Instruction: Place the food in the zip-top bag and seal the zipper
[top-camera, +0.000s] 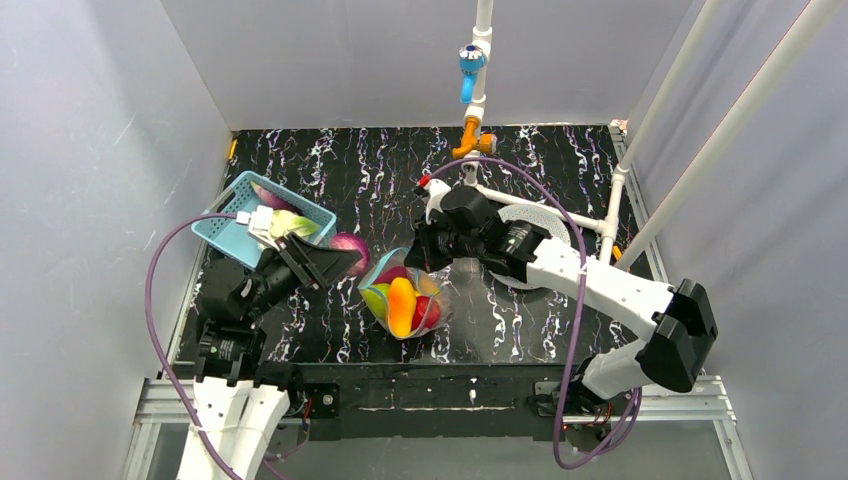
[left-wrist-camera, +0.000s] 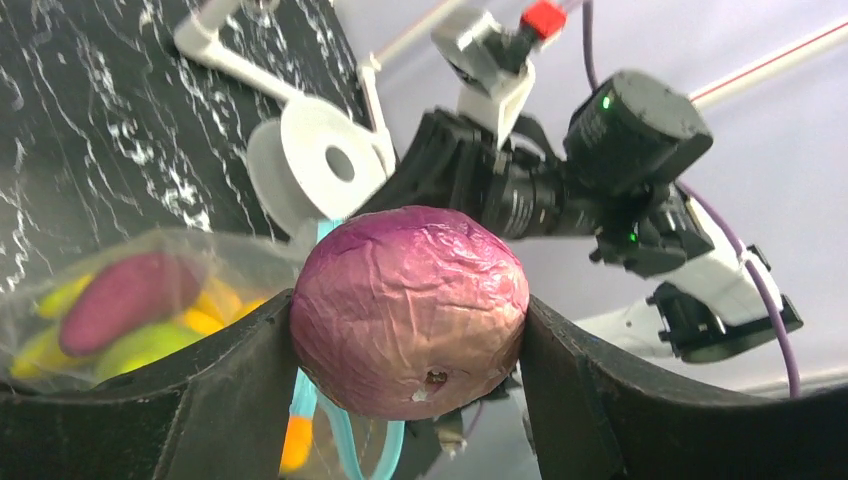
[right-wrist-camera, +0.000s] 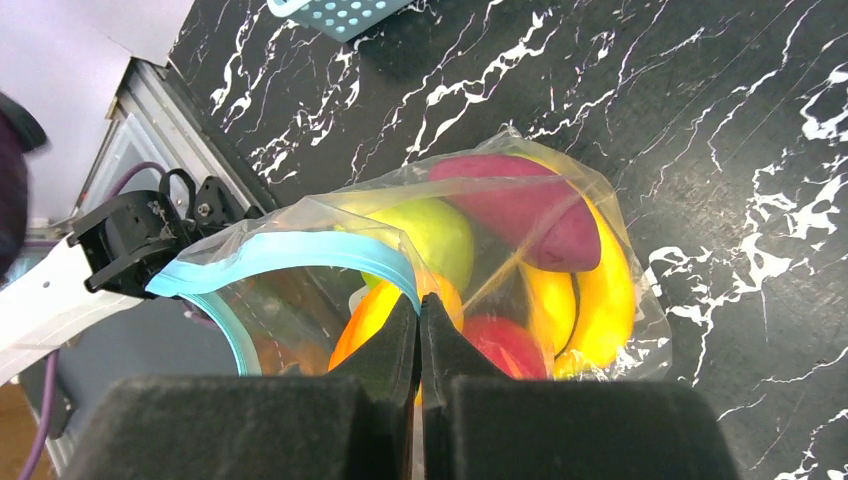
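The zip-top bag (top-camera: 405, 300) lies mid-table with its mouth held open toward the left. Inside it are a banana (right-wrist-camera: 605, 300), a green pear (right-wrist-camera: 435, 235), a red apple (right-wrist-camera: 505, 345), a dark purple piece (right-wrist-camera: 520, 205) and an orange piece (right-wrist-camera: 385, 310). My right gripper (right-wrist-camera: 419, 305) is shut on the bag's rim at the teal zipper (right-wrist-camera: 290, 250). A round purple food piece (left-wrist-camera: 410, 310) sits in my left gripper (left-wrist-camera: 408, 320), clamped between both fingers. It hangs just left of the bag's mouth (top-camera: 350, 250).
A blue lattice basket (top-camera: 232, 238) with a few food pieces stands at the back left, behind my left arm. A white round strainer basket by a white pipe sits behind the right arm. Grey walls enclose the black marbled table (top-camera: 330, 170).
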